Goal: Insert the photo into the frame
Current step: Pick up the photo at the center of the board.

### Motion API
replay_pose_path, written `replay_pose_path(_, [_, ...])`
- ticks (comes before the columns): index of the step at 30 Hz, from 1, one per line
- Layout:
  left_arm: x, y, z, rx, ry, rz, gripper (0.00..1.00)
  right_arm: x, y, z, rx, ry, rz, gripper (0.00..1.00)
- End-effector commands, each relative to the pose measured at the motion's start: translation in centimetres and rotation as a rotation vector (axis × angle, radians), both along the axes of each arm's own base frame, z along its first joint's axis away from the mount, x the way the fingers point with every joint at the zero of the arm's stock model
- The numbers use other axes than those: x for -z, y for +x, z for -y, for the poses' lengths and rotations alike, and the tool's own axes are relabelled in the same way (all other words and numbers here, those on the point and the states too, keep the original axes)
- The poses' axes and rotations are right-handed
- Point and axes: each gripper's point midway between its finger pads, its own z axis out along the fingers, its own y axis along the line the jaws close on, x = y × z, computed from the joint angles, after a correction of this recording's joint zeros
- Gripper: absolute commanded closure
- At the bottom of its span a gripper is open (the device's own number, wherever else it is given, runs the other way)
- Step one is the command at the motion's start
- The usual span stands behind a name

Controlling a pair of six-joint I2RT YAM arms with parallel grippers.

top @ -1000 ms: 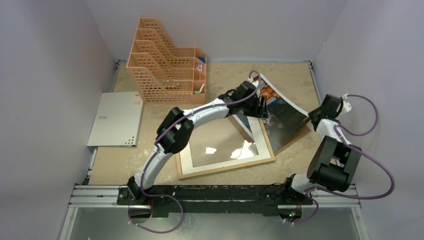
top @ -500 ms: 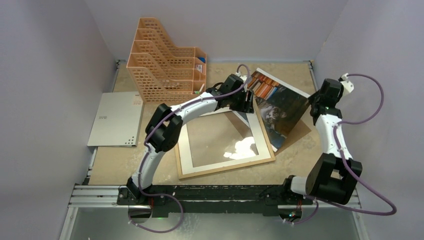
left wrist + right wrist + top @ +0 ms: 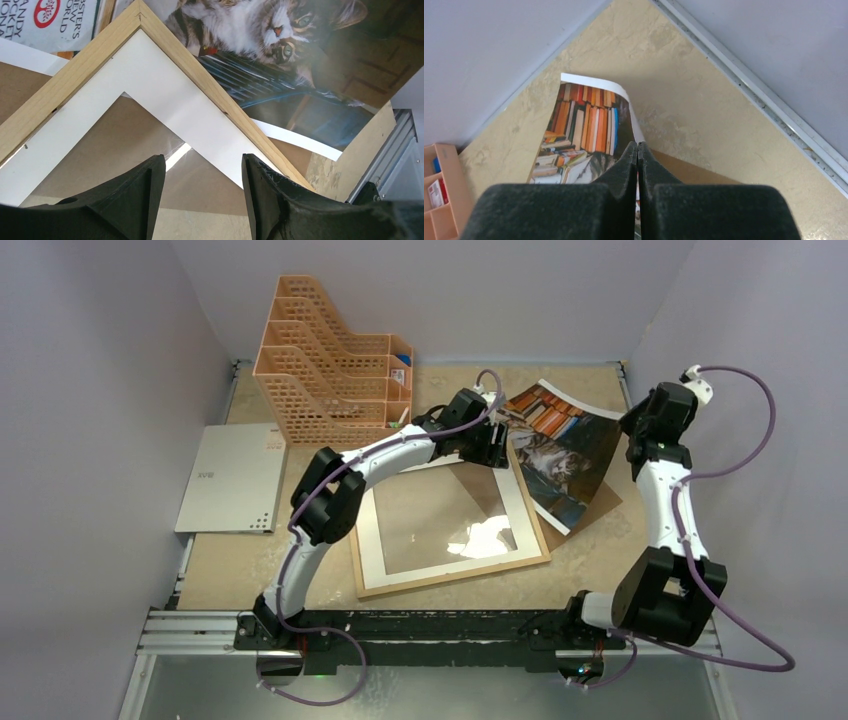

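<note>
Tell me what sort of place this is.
Probably a robotics lab test cell: plain walls box in a table, the left arm and right arm are bolted to a rail at its edge, and the photo, the frame and a file organizer look like staged props.

The left arm (image 3: 395, 458) and the right arm (image 3: 665, 505) share one build: slim white link shells joined by bulky, rounded black joint housings. A thin purple cable (image 3: 772, 410) runs along each arm, with loose loops by the wrist and at the bases toward 6 o'clock. The left end effector (image 3: 202, 162) has two matte black, faintly textured plastic fingers (image 3: 135, 200) with rounded tips. The right end effector (image 3: 638, 147) has black fingers that taper to thin wedges.
</note>
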Motion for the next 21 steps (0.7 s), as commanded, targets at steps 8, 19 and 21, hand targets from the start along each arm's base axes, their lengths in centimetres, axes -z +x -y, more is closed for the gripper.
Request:
replay_pose_path(8, [-12.6,-1.8,5.6,0.154,-0.238,0.33,0.24,0.0,0.4,-0.7,0.008,0.125,-0.121,1.0])
replay_pose_path(19, [-11.1,-6.1,11.1,0.139,-0.25,0.312,0.21,-1.1,0.5,-2.5,-0.028,0.222,-0.094,1.0])
replay_pose_path(21, [-10.4,-7.2,11.7,0.153,-0.248,0.311,0.21,-1.4,0.5,-3.1,-0.048,0.25,-0.092,1.0])
